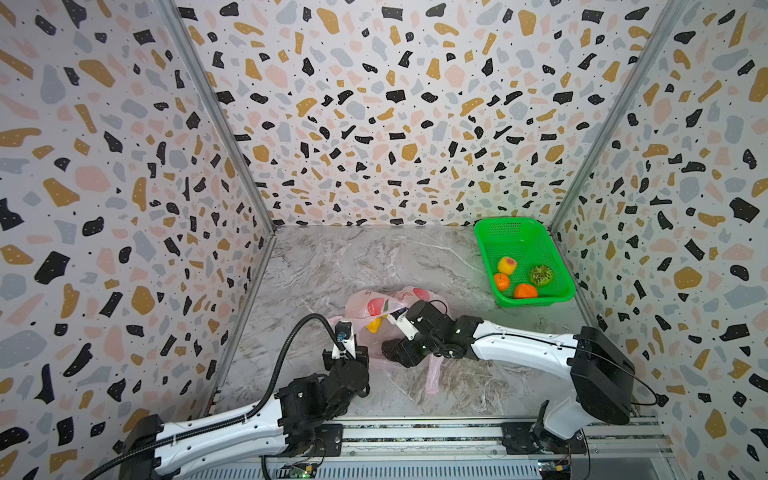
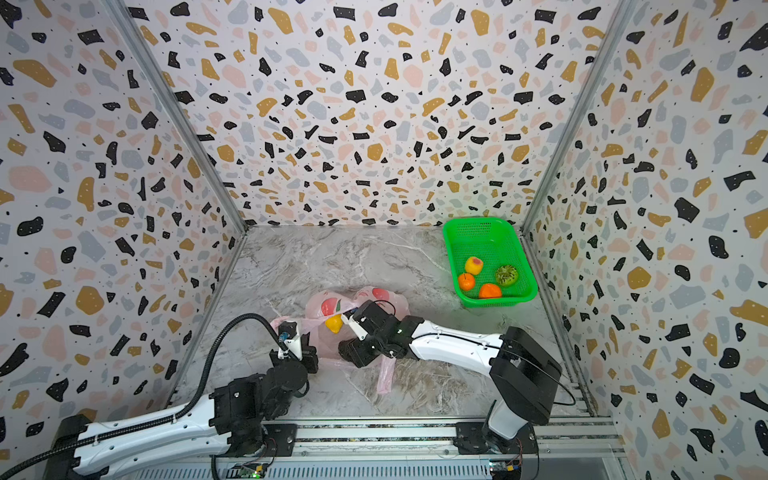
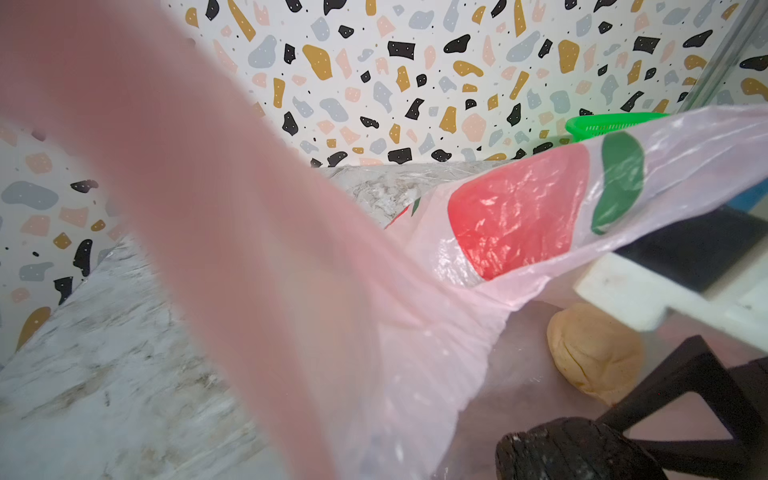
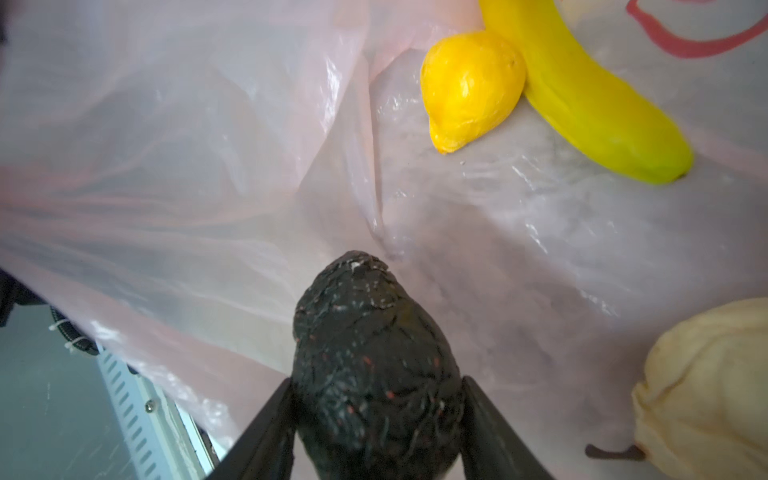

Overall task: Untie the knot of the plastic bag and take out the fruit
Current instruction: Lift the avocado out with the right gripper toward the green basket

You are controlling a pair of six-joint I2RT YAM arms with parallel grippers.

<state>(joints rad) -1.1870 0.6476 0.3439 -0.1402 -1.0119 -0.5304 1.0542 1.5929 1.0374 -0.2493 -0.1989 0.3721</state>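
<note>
**AVOCADO PINCHED INSIDE THE OPEN BAG, LIFT-OUT PENDING**

Right gripper (image 4: 376,384) inside the plastic bag (image 1: 365,305), black fingers (image 4: 270,432) clamped on both flanks of the avocado (image 4: 374,353). Left gripper (image 1: 344,330) pressed together on a strip of bag film, holding the mouth up. Bag near the front edge of the marble table (image 1: 332,257), about mid-width. No knot seen; loose handle (image 1: 433,374) trailing toward the front edge.

Avocado judged light, stiff, rough-skinned. Gripped at the broad end, probably secure. Film thin, slippery, clingy, liable to drag along on withdrawal.

Banana (image 4: 594,108), small yellow fruit (image 4: 469,91) and cream ridged fruit (image 4: 706,395) deeper in the bag, apart from the avocado. Green basket (image 1: 519,239) at the far right corner, with peach (image 1: 507,264), two tangerines (image 1: 501,281) and bumpy green fruit inside.
</note>
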